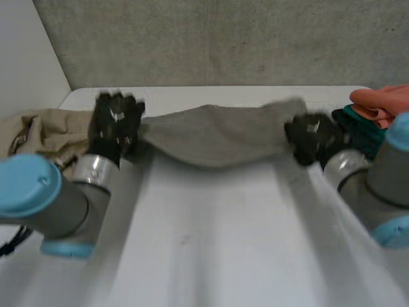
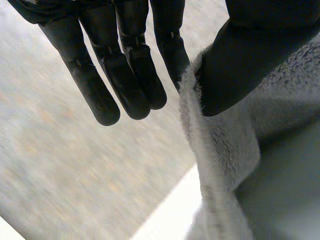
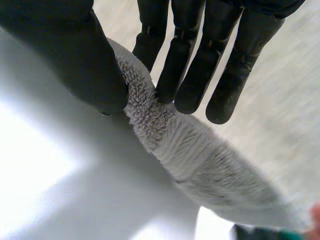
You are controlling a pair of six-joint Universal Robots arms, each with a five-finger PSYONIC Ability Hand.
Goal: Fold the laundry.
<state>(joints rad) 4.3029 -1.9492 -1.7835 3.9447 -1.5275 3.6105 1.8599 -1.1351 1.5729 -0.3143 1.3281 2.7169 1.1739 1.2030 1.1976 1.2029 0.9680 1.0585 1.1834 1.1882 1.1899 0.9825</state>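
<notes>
Far left: beige cloth pile (image 1: pixel 45 131) at the tabletop (image 1: pixel 211 249) corner, just beside the left arm (image 1: pixel 51 198) and near the left robot hand (image 1: pixel 115 128). That left robot hand pinches the left end of the grey towel (image 1: pixel 217 137): its thumb presses the fuzzy edge against the nearest finger, and the other fingers are straight and off the cloth. The grey towel is stretched between both hands near the far tabletop edge and sags mid-span; can't tell if the sag touches the surface. The right robot hand (image 1: pixel 313 137) clamps the bunched right end between thumb and fingers. Right of it: teal cloth (image 1: pixel 358 128) with orange-pink cloth (image 1: pixel 383 102) on top, at the right edge, close to the right arm (image 1: pixel 377 185). Open white surface from the towel toward the robot. Concrete wall (image 1: pixel 223 38) behind the far edge.
</notes>
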